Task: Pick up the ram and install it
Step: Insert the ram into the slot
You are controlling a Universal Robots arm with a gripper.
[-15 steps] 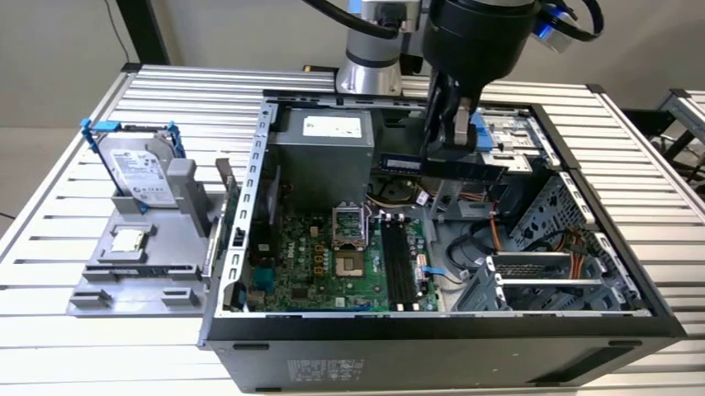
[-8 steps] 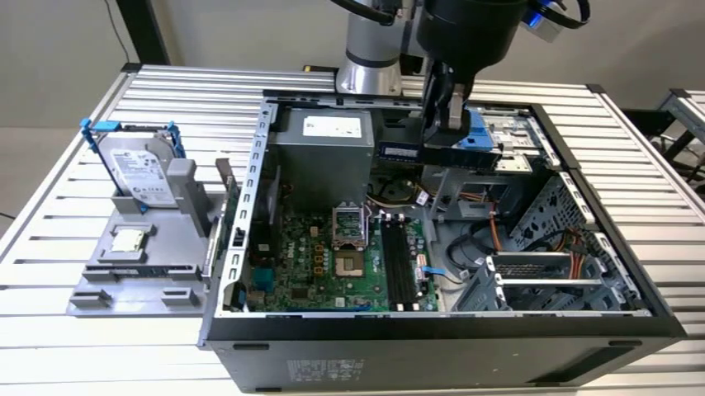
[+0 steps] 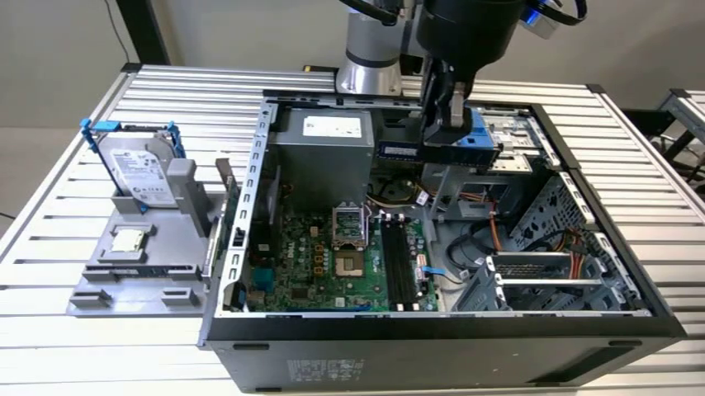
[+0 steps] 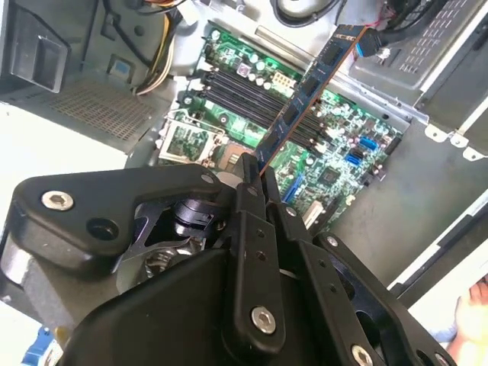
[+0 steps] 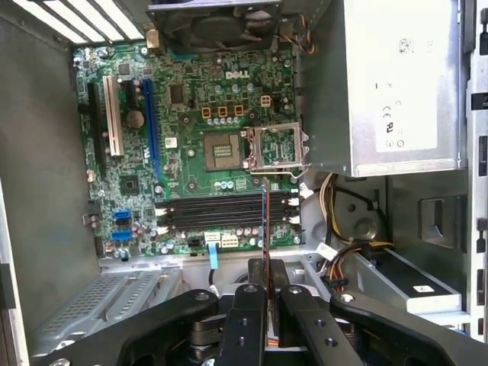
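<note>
The gripper (image 4: 248, 174) was clamped shut on the middle of the ram (image 4: 309, 84), which it held in the air over the open computer case (image 3: 441, 346). Below lay the motherboard (image 5: 183, 164) and its black memory slots (image 5: 221, 213). Farther off sat the grey power supply (image 5: 389, 84).

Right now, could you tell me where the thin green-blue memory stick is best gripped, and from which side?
Pinch the thin green-blue memory stick by its flat faces near the middle of its upper long edge, coming in from above, as the gripper holds it now. Being thin and flat, it grips best there, and a mid-length hold likely leaves its lower long edge free for the black slots.
</note>
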